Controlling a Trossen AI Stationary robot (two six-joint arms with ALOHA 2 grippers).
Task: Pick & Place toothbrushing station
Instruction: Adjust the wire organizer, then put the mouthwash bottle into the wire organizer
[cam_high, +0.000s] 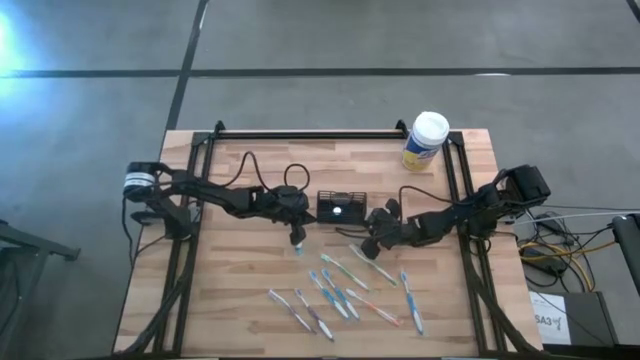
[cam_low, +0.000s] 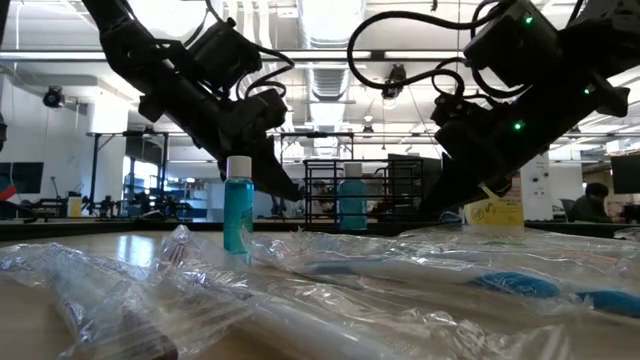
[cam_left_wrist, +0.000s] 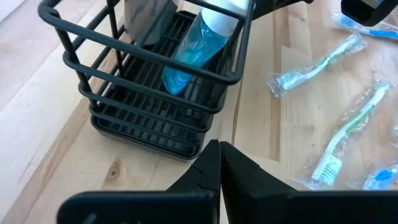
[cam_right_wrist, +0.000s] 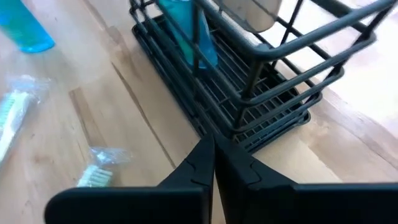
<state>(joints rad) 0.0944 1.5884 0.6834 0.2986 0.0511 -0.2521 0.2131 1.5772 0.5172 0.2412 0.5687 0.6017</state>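
Note:
The black slotted caddy (cam_high: 340, 207) stands on its base on the wooden table, between my two grippers. A blue bottle (cam_left_wrist: 196, 46) stands inside it, next to a pale object (cam_left_wrist: 144, 18). My left gripper (cam_left_wrist: 219, 149) is shut, low at the caddy's left end. My right gripper (cam_right_wrist: 214, 146) is shut, low at the caddy's right end. A second blue bottle with a white cap (cam_low: 238, 210) stands on the table near the caddy's left front and also shows in the right wrist view (cam_right_wrist: 25, 28). My left gripper's shut fingertips (cam_left_wrist: 211, 155) slant down from the table's left, right up against the caddy's bottom edge (cam_left_wrist: 186, 148); I cannot tell whether they touch it. My right gripper's shut fingertips (cam_right_wrist: 208, 155) slant down from the table's right at the caddy's bottom corner (cam_right_wrist: 239, 142); I cannot tell whether they touch.
Several toothbrushes in clear wrappers (cam_high: 345, 290) lie scattered on the near half of the table. A yellow canister with a white lid (cam_high: 427, 140) stands at the far right. A black frame rail (cam_high: 310, 133) runs along the far edge.

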